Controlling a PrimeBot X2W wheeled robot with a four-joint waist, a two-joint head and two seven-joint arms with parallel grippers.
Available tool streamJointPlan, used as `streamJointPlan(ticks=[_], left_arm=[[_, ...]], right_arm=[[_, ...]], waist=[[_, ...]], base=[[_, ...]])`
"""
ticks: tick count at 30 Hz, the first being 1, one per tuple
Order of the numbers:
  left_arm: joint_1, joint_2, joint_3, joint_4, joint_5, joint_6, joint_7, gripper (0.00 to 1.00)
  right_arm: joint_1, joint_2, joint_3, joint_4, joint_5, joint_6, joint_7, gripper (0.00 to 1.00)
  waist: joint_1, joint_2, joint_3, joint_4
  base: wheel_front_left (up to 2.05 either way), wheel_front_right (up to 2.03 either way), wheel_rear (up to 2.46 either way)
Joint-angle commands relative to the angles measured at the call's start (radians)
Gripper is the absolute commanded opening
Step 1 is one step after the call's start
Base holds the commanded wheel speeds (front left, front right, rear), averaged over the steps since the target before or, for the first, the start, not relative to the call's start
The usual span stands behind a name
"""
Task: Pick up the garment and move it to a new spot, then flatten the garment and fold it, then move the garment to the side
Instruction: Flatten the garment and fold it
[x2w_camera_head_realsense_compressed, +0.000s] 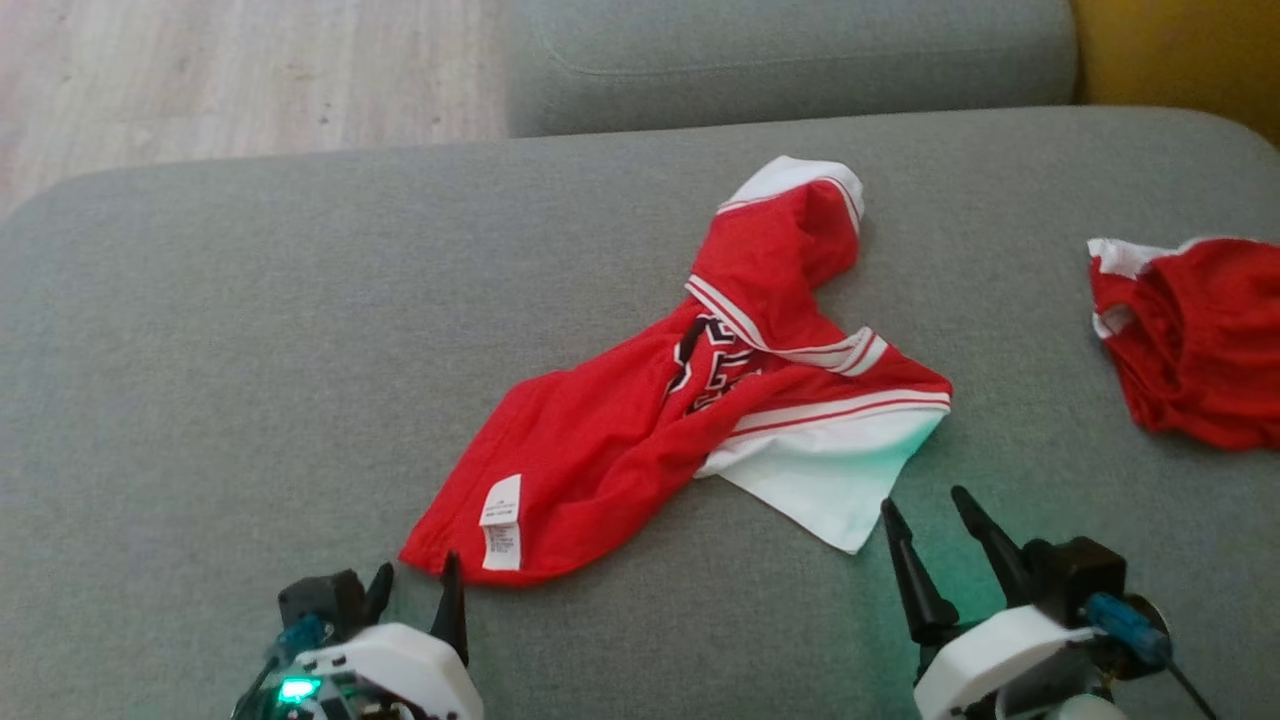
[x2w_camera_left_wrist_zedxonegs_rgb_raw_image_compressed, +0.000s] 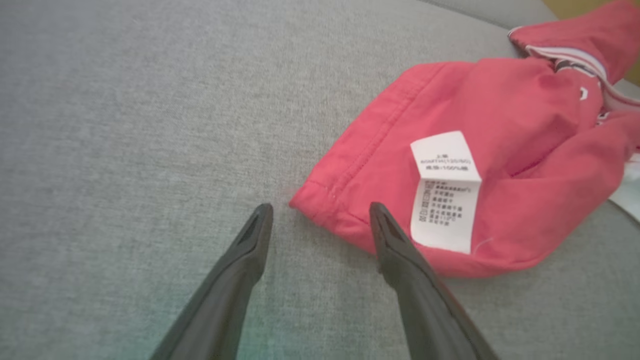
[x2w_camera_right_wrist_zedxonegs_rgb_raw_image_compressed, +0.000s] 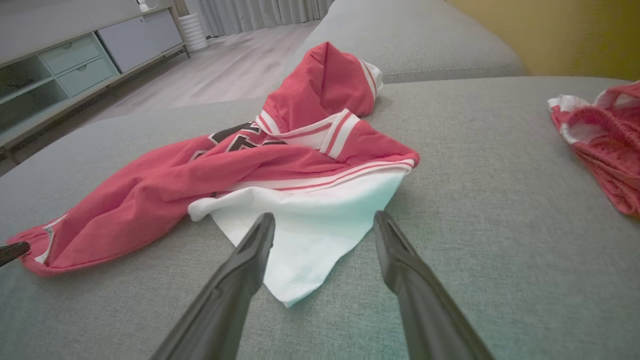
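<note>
A red and white garment (x2w_camera_head_realsense_compressed: 640, 420) with a dark chest print lies crumpled on the grey sofa cushion (x2w_camera_head_realsense_compressed: 250, 330). Its white care label (x2w_camera_head_realsense_compressed: 501, 522) faces up near the nearest red corner. My left gripper (x2w_camera_head_realsense_compressed: 415, 585) is open just in front of that corner; in the left wrist view the corner of the garment (x2w_camera_left_wrist_zedxonegs_rgb_raw_image_compressed: 450, 125) lies between the tips of the gripper (x2w_camera_left_wrist_zedxonegs_rgb_raw_image_compressed: 320, 212), one fingertip (x2w_camera_left_wrist_zedxonegs_rgb_raw_image_compressed: 385, 225) over the red hem. My right gripper (x2w_camera_head_realsense_compressed: 925, 510) is open beside the white sleeve (x2w_camera_head_realsense_compressed: 830, 480). The sleeve's (x2w_camera_right_wrist_zedxonegs_rgb_raw_image_compressed: 310, 235) point lies between that gripper's (x2w_camera_right_wrist_zedxonegs_rgb_raw_image_compressed: 325, 222) tips.
A second red and white cloth (x2w_camera_head_realsense_compressed: 1195, 340) lies bunched at the cushion's right edge. The sofa back (x2w_camera_head_realsense_compressed: 790, 60) rises behind, with wooden floor (x2w_camera_head_realsense_compressed: 240, 70) to the left and a yellow wall (x2w_camera_head_realsense_compressed: 1180, 50) to the right. A low cabinet (x2w_camera_right_wrist_zedxonegs_rgb_raw_image_compressed: 75, 65) stands across the floor.
</note>
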Motion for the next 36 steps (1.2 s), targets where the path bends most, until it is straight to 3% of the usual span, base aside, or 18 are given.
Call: streamJointPlan(ticks=[1,6,7,8,10,11,12,24,25,27,29,30,36], left_arm=[[-0.056,0.003,0.035,-0.01,-0.004,-0.004,-0.001,1.0],[-0.073,-0.011,0.026,0.017,-0.01,-0.019,0.0,1.0],[-0.079,-0.015,0.024,0.022,-0.01,-0.024,-0.002,0.85],[-0.086,-0.018,0.021,0.027,-0.01,-0.03,-0.003,0.51],[-0.1,-0.025,0.014,0.035,-0.008,-0.042,-0.008,0.34],[-0.116,-0.031,0.006,0.043,-0.001,-0.051,-0.019,0.09],[-0.124,-0.034,0.005,0.046,0.002,-0.054,-0.027,0.0],[-0.15,-0.041,0.01,0.044,0.016,-0.074,-0.117,0.0],[-0.148,-0.039,0.01,0.04,0.016,-0.074,-0.121,0.0],[-0.143,-0.037,0.011,0.031,0.016,-0.072,-0.129,0.0],[-0.138,-0.035,0.011,0.021,0.017,-0.071,-0.136,0.0],[-0.136,-0.033,0.012,0.015,0.017,-0.07,-0.141,0.0],[-0.131,-0.013,0.024,-0.044,0.021,-0.067,-0.167,0.0]], right_arm=[[-0.043,-0.005,0.03,-0.016,0.0,-0.001,-0.008,1.0],[-0.06,-0.005,0.036,0.027,0.002,-0.001,0.0,1.0],[-0.066,-0.005,0.035,0.038,0.006,-0.001,0.0,1.0],[-0.071,-0.005,0.034,0.052,0.01,-0.001,0.002,1.0],[-0.083,-0.005,0.033,0.081,0.016,-0.001,0.007,1.0],[-0.097,-0.005,0.029,0.107,0.02,-0.001,0.007,1.0],[-0.104,-0.005,0.035,0.12,0.026,-0.001,0.007,1.0],[-0.202,-0.005,0.139,0.317,0.069,-0.001,0.073,1.0],[-0.21,-0.005,0.147,0.329,0.074,-0.001,0.074,0.87],[-0.226,-0.005,0.165,0.353,0.075,-0.001,0.079,0.4],[-0.238,-0.005,0.175,0.366,0.079,-0.001,0.071,0.08],[-0.243,-0.005,0.177,0.367,0.087,-0.001,0.062,0.0],[-0.279,-0.005,0.108,0.315,0.119,-0.001,-0.026,0.0]], waist=[[-0.0002,0.0,0.008,-0.008],[-0.0002,0.0,0.017,-0.011],[-0.0002,0.0,0.02,-0.01],[-0.0002,0.0,0.022,-0.008],[-0.0002,0.0,0.026,-0.002],[-0.0002,0.0,0.029,0.004],[-0.0002,0.0,0.03,0.007],[-0.0002,0.0,0.043,0.042],[-0.0002,0.0,0.044,0.044],[-0.0002,0.0,0.042,0.048],[-0.0002,0.0,0.04,0.051],[-0.0002,0.0,0.038,0.052],[-0.0002,0.0,0.007,0.044]], base=[[0.0,0.0,0.0],[0.0,0.0,0.0],[0.0,0.0,0.0],[0.0,0.0,0.0],[0.0,0.0,0.0],[0.0,0.0,0.0],[0.0,0.0,0.0],[0.0,0.0,0.0],[0.0,0.0,0.0],[0.0,0.0,0.0],[0.0,0.0,0.0],[0.0,0.0,0.0],[0.0,0.0,0.0]])
